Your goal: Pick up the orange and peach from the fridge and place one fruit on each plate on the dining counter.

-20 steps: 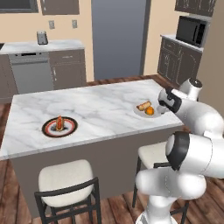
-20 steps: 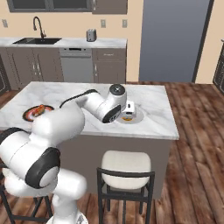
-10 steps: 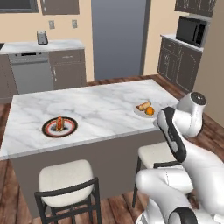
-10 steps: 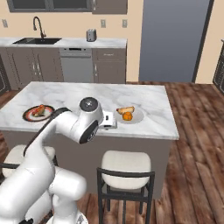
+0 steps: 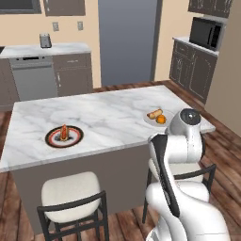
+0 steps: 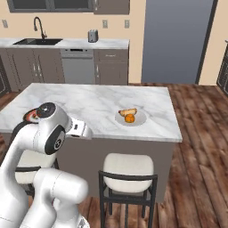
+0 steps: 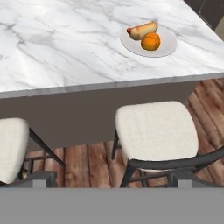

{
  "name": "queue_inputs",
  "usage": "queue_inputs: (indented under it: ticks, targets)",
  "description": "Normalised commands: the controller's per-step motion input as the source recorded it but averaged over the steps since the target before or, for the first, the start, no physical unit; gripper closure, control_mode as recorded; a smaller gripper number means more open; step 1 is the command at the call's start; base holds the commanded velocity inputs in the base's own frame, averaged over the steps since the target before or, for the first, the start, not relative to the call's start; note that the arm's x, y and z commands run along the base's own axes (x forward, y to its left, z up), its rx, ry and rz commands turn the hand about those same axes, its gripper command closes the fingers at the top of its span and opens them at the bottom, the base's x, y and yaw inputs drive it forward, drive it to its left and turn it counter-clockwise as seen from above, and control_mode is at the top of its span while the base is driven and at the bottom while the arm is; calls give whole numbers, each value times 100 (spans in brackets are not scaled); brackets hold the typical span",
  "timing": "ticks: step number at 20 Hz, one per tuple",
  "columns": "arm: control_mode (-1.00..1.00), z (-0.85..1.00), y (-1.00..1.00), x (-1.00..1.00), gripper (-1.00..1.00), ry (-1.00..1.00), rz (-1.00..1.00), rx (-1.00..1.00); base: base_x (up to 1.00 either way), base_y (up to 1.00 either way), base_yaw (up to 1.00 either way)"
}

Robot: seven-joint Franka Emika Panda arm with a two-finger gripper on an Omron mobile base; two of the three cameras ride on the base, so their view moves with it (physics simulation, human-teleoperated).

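The orange lies on the plain white plate next to a hot-dog-like roll, near the right end of the dining counter. The same orange appears in both base views. The dark-rimmed plate sits at the counter's left and holds a small reddish item; I cannot tell if it is the peach. My arm is folded back in front of the counter, with the gripper well short of the plate and its fingers open and empty. The grey fridge stands shut at the back.
Two cushioned stools stand under the counter's near edge, below my hand. The back wall has cabinets, a dishwasher, a sink and a toaster. Wooden floor lies open to the right of the island.
My arm has pulled back from the white plate towards the base and folded up. The orange stays on the plate.
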Motion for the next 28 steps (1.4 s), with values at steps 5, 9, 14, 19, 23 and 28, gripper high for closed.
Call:
queue_inputs:
  ticks: [5, 9, 14, 19, 23, 28]
  targets:
    - [-100, 18, 34, 0, -100, 8, -13, 1, 0, 0, 0]
    - [-100, 0, -4, 0, -100, 4, -1, 8, 0, 0, 0]
    - [-100, 0, -28, 0, -100, 0, 0, 18, 0, 0, 0]
    - [-100, 0, -10, 0, -100, 0, 0, 12, 0, 0, 0]
    - [100, 0, -1, 0, -100, 0, 1, 4, 0, -4, 8]
    - [100, 0, 0, 0, -100, 0, 0, 0, -7, -7, 38]
